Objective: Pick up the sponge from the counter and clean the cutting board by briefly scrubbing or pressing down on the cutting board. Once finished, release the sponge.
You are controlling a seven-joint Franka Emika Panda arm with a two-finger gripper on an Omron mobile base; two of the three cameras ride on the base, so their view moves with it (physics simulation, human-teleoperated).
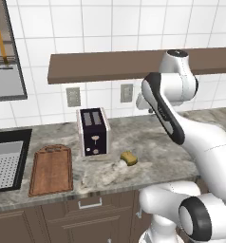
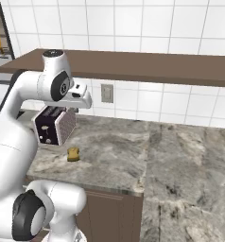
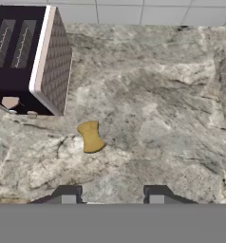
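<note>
Sponge (image 1: 129, 158) lies on the grey marbled counter (image 1: 172, 152), near its front edge, just off the toaster's (image 1: 92, 131) front corner at about 4 o'clock in the left base view. In the hand view the sponge (image 3: 91, 136) sits at roughly 11 o'clock from the claw (image 3: 110, 194), well above the two dark fingertips (image 3: 67, 193), with bare counter (image 3: 162, 104) between them. The claw's fingers stand apart and hold nothing. The toaster (image 3: 29, 59) fills the 10 to 11 o'clock corner of that view, slots up.

Cutting board (image 1: 51, 169) rests flat on the counter at 8 o'clock from the toaster, handle slot toward the wall, between the toaster and the black sink (image 1: 8, 163). A brown wall shelf (image 1: 105, 66) runs above, with two outlets (image 1: 127, 92) on the tiled wall beneath it. In the right base view the sponge (image 2: 73, 153) lies just in front of the toaster (image 2: 54, 125).
</note>
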